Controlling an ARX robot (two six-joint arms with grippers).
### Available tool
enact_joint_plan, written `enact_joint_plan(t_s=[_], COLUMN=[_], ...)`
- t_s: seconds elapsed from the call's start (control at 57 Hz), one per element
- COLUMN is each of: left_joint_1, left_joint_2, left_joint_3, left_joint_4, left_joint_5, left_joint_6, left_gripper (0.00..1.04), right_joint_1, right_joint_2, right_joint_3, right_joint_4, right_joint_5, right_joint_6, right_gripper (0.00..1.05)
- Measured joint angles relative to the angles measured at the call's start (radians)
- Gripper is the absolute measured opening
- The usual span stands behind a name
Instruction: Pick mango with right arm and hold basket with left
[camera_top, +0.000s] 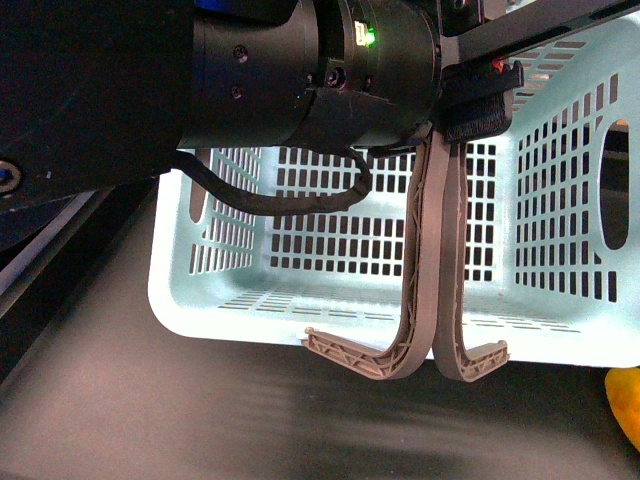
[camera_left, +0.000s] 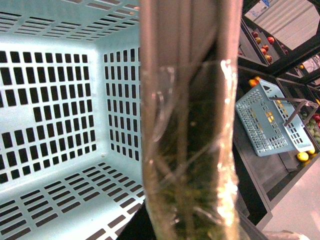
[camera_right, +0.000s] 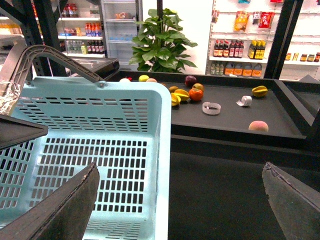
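The pale turquoise basket (camera_top: 560, 200) fills the front view, its two grey-brown handles (camera_top: 432, 260) hanging side by side. My left gripper (camera_top: 478, 100) is shut on the handles at their top. In the left wrist view the taped handle (camera_left: 185, 150) runs close across the picture, with the basket's inside (camera_left: 55, 110) behind it. My right gripper (camera_right: 177, 205) is open above the basket's corner rim (camera_right: 164, 150) and dark table, nothing between its fingers (camera_right: 60, 210). A smooth yellow-orange oval fruit, apparently the mango (camera_right: 182, 94), lies far off among other fruit on a black tray (camera_right: 225, 117).
A ridged yellow fruit (camera_right: 260, 91), an orange fruit (camera_right: 196, 94), a peach (camera_right: 258, 126) and two white tape rolls (camera_right: 211, 108) share the tray. A yellow-orange fruit (camera_top: 625, 400) is cut off at the front view's edge. A second basket (camera_left: 270, 120) sits on a shelf.
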Motion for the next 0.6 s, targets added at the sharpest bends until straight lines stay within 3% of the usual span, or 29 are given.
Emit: enact_joint_plan(t_s=[0.596], left_joint_1=[0.002], left_joint_2=[-0.001], left_joint_3=[0.0], left_joint_4=[0.0], left_joint_5=[-0.003], left_joint_6=[0.0], left_gripper=[0.06], right_joint_1=[0.0], right_joint_2=[0.0], right_joint_3=[0.0], right_joint_4=[0.0], right_joint_5=[0.0], right_joint_6=[0.0], right_gripper=[0.97])
